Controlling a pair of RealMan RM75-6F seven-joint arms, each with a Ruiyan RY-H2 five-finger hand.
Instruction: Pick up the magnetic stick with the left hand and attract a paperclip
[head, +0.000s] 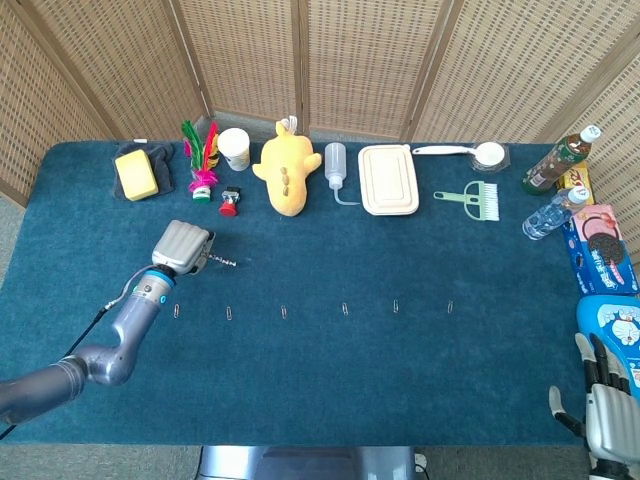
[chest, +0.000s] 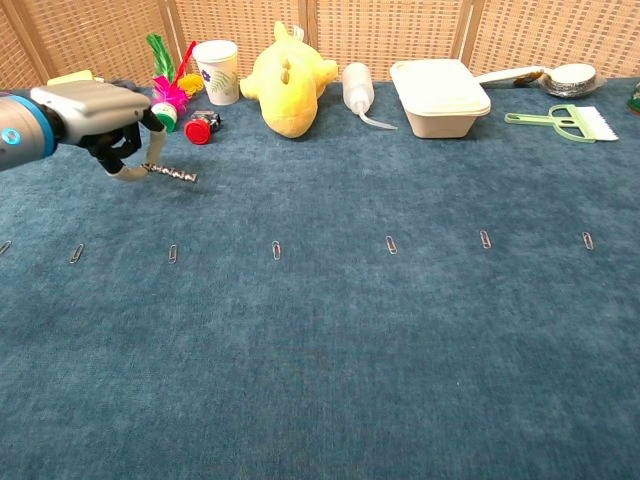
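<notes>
My left hand (head: 182, 246) (chest: 92, 108) grips one end of the thin metallic magnetic stick (chest: 171, 174) (head: 226, 263), which points right and hangs just above the blue cloth. Several paperclips lie in a row across the table; the nearest ones (chest: 172, 253) (chest: 76, 254) (head: 177, 311) sit in front of the hand, apart from the stick, and others (chest: 276, 250) (chest: 391, 244) follow to the right. Nothing clings to the stick. My right hand (head: 610, 415) rests at the table's near right corner, fingers apart and holding nothing.
Along the back edge stand a yellow sponge (head: 137, 174), a feather shuttlecock (head: 203, 160), a paper cup (chest: 217, 71), a red toy (chest: 201, 127), a yellow plush (chest: 290, 75), a squeeze bottle (chest: 358, 86) and a lunch box (chest: 439, 95). Bottles and snack packs (head: 600, 250) line the right edge.
</notes>
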